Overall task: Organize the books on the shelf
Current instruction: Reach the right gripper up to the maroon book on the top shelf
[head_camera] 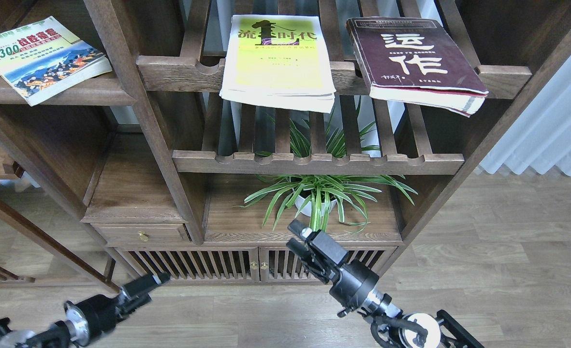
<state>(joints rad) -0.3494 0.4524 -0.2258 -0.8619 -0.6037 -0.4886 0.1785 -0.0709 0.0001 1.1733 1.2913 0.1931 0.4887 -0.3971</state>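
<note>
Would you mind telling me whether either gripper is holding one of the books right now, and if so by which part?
Nothing is held. The left gripper and right gripper are both low, far from the three books on the upper shelves.

A spider plant (321, 195) in a white pot (309, 203) stands on the cabinet top (232, 222). Left of it sits a small drawer (142, 233); below it, two slatted doors (203, 264); right, a pale curtain (551, 130).
</note>
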